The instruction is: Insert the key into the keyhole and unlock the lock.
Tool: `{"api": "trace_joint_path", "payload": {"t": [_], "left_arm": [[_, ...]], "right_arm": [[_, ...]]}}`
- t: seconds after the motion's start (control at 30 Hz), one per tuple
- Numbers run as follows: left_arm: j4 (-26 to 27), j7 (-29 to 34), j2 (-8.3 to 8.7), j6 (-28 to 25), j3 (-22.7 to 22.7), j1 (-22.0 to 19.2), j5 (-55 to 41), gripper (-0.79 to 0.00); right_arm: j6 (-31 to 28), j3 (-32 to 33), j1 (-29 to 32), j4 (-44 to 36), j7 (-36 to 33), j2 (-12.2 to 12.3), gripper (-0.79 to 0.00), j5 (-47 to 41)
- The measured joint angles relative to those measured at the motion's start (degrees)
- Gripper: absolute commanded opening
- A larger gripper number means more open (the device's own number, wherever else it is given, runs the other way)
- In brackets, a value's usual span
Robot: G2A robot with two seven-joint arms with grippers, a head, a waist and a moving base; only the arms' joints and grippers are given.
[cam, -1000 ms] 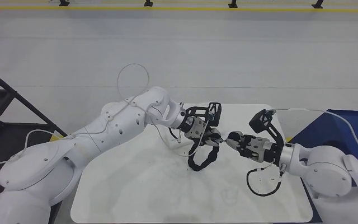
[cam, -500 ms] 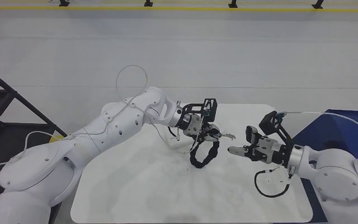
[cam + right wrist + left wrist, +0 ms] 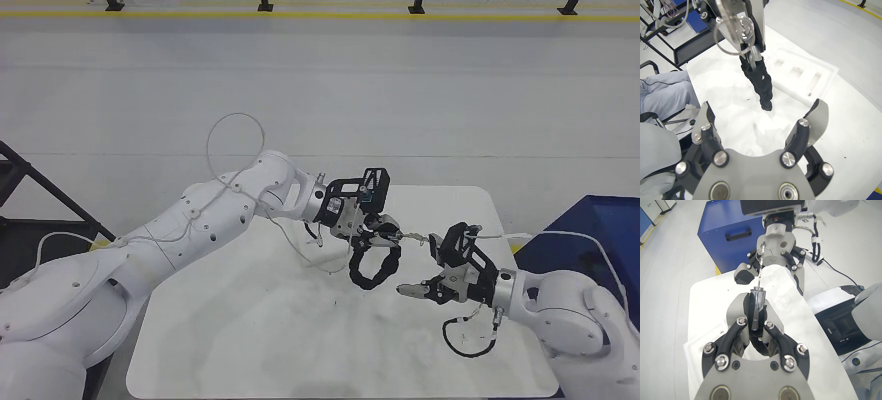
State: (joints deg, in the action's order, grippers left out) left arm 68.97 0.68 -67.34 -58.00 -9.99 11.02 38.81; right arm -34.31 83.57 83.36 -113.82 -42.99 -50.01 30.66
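White table (image 3: pixel 250 330): L end effector (image 3: pixel 755 303) grips lock (image 3: pixel 757 311), key (image 3: pixel 760 270) inserted; R end effector (image 3: pixel 762 108) wide.

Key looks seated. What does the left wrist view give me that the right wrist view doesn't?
Left wrist view: the key entering the end face of the chrome lock barrel, which the left end effector clamps; beyond it, the right end effector is open, apart from the key. Right wrist view: the lock's black cable hanging toward the table, and a recessed foam tray. Both: the key ring at the key.
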Motion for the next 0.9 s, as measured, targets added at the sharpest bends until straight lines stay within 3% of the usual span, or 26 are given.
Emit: {"api": "trace_joint_path", "payload": {"t": [0.07, 0.1, 0.17, 0.2, 0.23, 0.33, 0.63, 0.9], "left_arm": [[0.16, -0.68, -0.18, 0.0, 0.23, -0.12, 0.27, -0.785], [0.18, -0.88, -0.29, 0.0, 0.26, -0.11, 0.39, -0.785], [0.07, -0.98, -0.59, 0.0, 0.27, -0.01, 0.7, -0.785], [0.03, -0.92, -0.74, 0.0, 0.26, 0.03, 0.76, -0.785], [0.01, -0.78, -0.96, 0.0, 0.26, 0.06, 0.77, -0.785], [-0.12, -0.47, -1.43, 0.0, 0.25, 0.02, 0.66, -0.785], [-1.35, -0.64, -2.06, 0.0, 0.25, -0.27, 0.45, -0.785], [-3.99, -4.76, -1.33, 0.0, -0.32, -0.59, 3.56, -0.785]], "right_arm": [[0.22, -1.28, -0.6, 0.92, 2.1, -0.22, -0.043, 1.39], [0.34, -1.79, -0.87, 1.22, 2.69, -0.3, -0.142, 1.81], [0.52, -2.89, -1.59, 1.76, 3.51, -0.45, -0.456, 2.61], [0.58, -3.29, -1.89, 1.94, 3.84, -0.51, -0.517, 2.78], [0.79, -3.66, -2.26, 2.23, 4.66, -0.62, -0.634, 2.81], [1.8, -4.36, -2.76, 2.75, 6.52, -0.82, -0.785, 3.54], [4.42, -4.99, -3.59, 3.42, 6.99, -1.05, -0.785, 4.17], [7.36, -4.27, -4.23, 3.65, 3.66, -0.83, -0.785, 10.02]]}}
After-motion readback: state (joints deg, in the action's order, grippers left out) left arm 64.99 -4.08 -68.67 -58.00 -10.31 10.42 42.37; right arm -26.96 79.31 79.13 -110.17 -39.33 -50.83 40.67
